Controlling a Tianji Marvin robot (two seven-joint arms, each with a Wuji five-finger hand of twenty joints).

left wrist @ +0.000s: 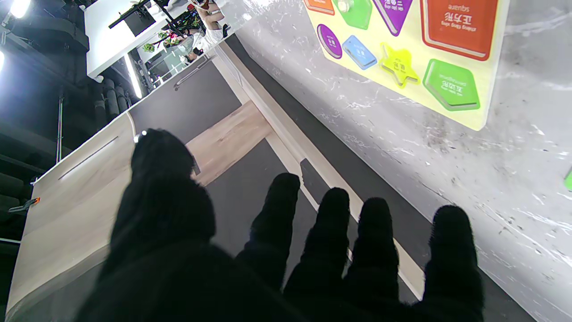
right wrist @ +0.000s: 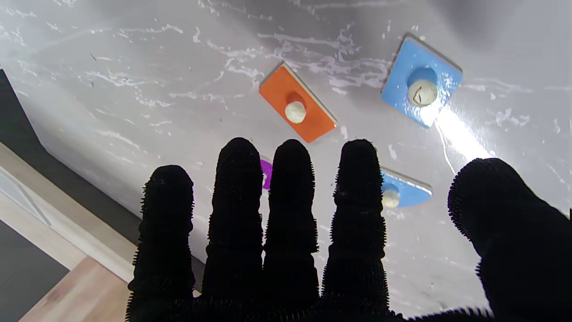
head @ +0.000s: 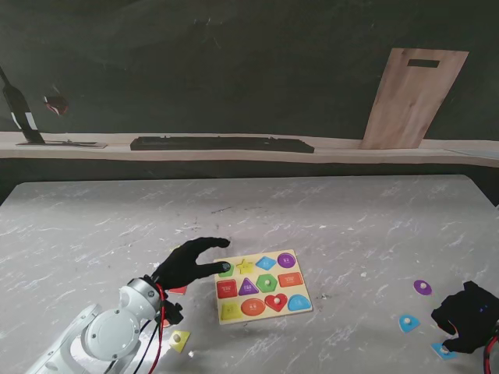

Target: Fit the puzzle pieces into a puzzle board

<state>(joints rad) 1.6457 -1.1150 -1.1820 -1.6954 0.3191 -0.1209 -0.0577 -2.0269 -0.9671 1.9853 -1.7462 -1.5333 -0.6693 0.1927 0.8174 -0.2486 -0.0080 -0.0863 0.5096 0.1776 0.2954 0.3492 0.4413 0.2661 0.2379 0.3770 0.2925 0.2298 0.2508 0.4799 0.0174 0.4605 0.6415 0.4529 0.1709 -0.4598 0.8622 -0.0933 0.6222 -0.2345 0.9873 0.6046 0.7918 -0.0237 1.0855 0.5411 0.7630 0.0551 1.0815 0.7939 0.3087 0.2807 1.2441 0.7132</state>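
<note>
The yellow puzzle board [head: 263, 295] lies on the table near me, about at the centre, with coloured shapes in rows. My left hand [head: 191, 263] is open with fingers spread, its tips over the board's far left corner; it holds nothing. In the left wrist view the board [left wrist: 377, 39] shows a green hexagon piece [left wrist: 353, 11] with a knob. At the near right my right hand [head: 468, 315] is open over loose pieces: an orange rectangle [right wrist: 297, 108], a blue square [right wrist: 421, 88], and a blue piece [right wrist: 404, 190] and a purple piece [right wrist: 266, 173] partly hidden behind the fingers.
Loose pieces lie on the right: a purple piece [head: 422, 287] and blue pieces [head: 408, 322]. By my left arm are a yellow piece [head: 179, 340] and a red piece [head: 178, 290]. A wooden board [head: 412, 97] leans on the far shelf beside a dark bar [head: 222, 144].
</note>
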